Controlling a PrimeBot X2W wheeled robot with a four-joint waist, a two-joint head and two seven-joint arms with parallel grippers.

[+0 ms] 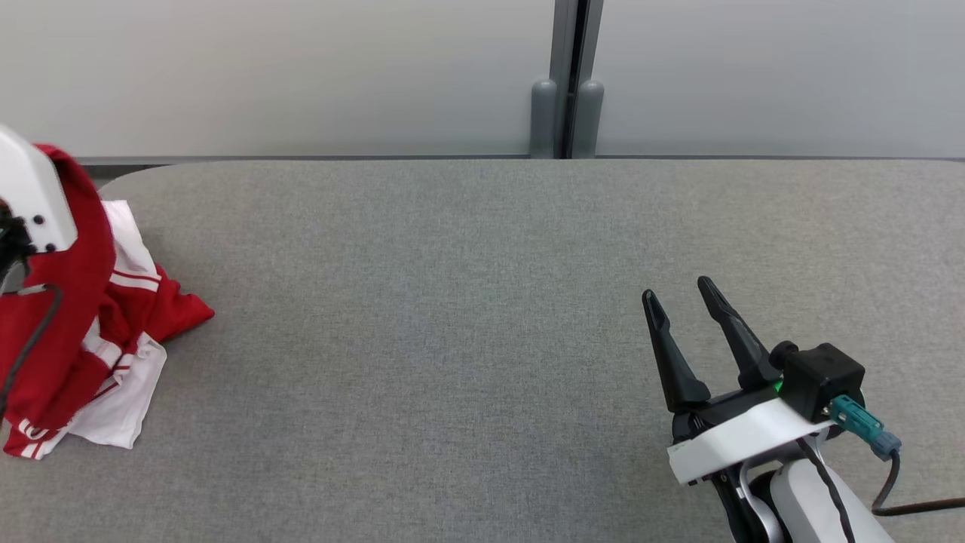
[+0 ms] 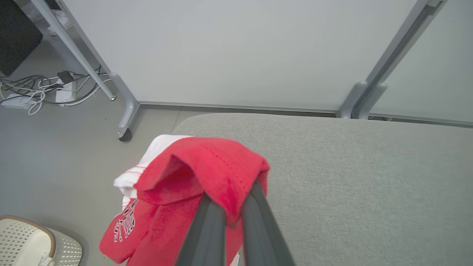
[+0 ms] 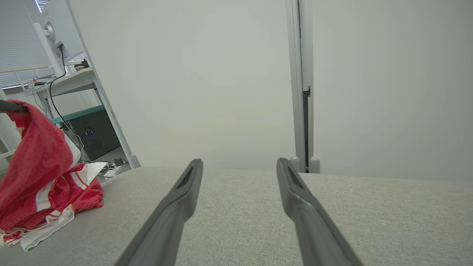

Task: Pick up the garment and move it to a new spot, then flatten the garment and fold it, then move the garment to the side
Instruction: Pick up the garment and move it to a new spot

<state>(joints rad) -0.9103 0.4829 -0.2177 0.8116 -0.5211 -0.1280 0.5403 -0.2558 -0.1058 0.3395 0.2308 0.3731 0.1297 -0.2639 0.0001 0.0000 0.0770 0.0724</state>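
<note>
The red and white garment (image 1: 128,309) lies bunched at the far left edge of the grey padded table (image 1: 452,317). One red fold is lifted up under my left arm's white wrist (image 1: 30,196). In the left wrist view, my left gripper (image 2: 232,201) is shut on that red fold of the garment (image 2: 214,166), and the fabric drapes over the fingertips. The rest of the garment (image 3: 40,173) hangs down to the table in the right wrist view. My right gripper (image 1: 676,288) hovers open over the table's lower right, far from the cloth, with nothing between its fingers (image 3: 184,188).
The table's rounded left corner lies just beyond the garment, with bare floor and loose cables (image 2: 44,92) past it. A pale wall panel with a grey post (image 1: 567,75) backs the table. A white perforated object (image 2: 22,240) sits low on the floor.
</note>
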